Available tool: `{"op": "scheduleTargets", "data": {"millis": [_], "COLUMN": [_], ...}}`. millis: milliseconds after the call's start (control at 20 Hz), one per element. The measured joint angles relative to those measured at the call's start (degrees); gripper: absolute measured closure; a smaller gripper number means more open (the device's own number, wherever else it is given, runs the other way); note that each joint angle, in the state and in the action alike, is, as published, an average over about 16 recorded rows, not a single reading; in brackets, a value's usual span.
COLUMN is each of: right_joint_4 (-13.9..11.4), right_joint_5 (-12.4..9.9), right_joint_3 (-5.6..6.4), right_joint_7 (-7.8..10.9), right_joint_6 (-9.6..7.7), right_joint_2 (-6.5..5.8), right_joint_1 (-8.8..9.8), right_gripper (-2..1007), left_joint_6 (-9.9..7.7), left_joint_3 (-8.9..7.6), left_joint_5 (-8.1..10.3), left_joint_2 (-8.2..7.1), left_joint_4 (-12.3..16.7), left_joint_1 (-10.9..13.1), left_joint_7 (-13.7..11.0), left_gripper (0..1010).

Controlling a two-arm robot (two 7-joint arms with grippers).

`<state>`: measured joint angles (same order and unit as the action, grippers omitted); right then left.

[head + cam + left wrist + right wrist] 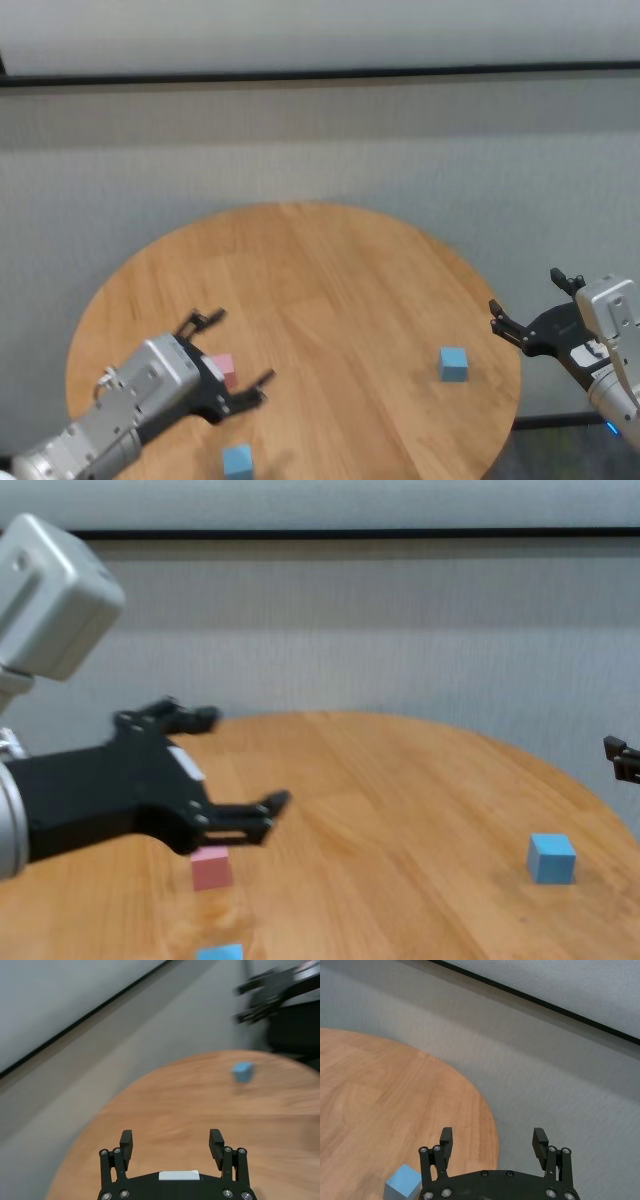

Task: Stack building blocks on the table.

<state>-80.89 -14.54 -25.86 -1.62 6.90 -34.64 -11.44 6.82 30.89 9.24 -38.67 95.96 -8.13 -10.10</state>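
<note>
Building blocks lie scattered on the round wooden table (330,300), none stacked yet: a pink cube (224,368) at about eight o'clock on the tabletop, a light blue cube (238,461) just nearer the robot at about seven, and a second light blue cube (453,364) well apart from them at about four, near the right-hand rim.

The left gripper (232,352) hangs above the pink cube with its black fingers spread wide, one on each side of the block as seen from the head. That spread, with nothing between the fingers, suits a descent straight onto the cube, so I judge the pink block is the first pick. From the chest view the fingers sit clearly higher than the block (210,868), not touching it, though that view is a little smeared and the exact gap is hard to call.

The right gripper (530,305) waits off the table's edge at about three o'clock, its fingers likewise spread and empty, the far blue cube (404,1184) just below and beside it. It is probably held there to keep clear of the working arm while staying near its own block.
</note>
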Motion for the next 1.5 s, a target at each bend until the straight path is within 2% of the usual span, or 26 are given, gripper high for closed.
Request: {"op": "scheduleTargets", "data": {"millis": [150, 450, 700, 850, 1100, 1500], "right_joint_4": [0.0, 0.0, 0.0, 0.0, 0.0, 0.0], "right_joint_5": [0.0, 0.0, 0.0, 0.0, 0.0, 0.0], "right_joint_3": [0.0, 0.0, 0.0, 0.0, 0.0, 0.0], "right_joint_7": [0.0, 0.0, 0.0, 0.0, 0.0, 0.0], "right_joint_6": [0.0, 0.0, 0.0, 0.0, 0.0, 0.0], "right_joint_2": [0.0, 0.0, 0.0, 0.0, 0.0, 0.0], "right_joint_1": [0.0, 0.0, 0.0, 0.0, 0.0, 0.0], "right_gripper": [1, 1, 0, 0, 0, 0], "left_joint_6": [0.57, 2.09, 2.9, 3.15, 3.21, 2.75], "left_joint_3": [1.11, 1.88, 1.66, 1.39, 0.89, 0.78], "left_joint_5": [1.13, 6.2, 10.07, 11.68, 12.5, 12.11], "left_joint_2": [-0.17, -0.04, -0.02, -0.16, -0.82, -1.76], "left_joint_4": [0.5, -1.8, -4.7, -6.3, -7.5, -8.0], "left_joint_1": [-0.6, -2.2, -3.4, -3.7, -3.6, -3.1], "left_joint_7": [-4.7, -13.7, -19.6, -22.0, -24.7, -28.3], "left_gripper": [8, 8, 8, 8, 8, 8]}}
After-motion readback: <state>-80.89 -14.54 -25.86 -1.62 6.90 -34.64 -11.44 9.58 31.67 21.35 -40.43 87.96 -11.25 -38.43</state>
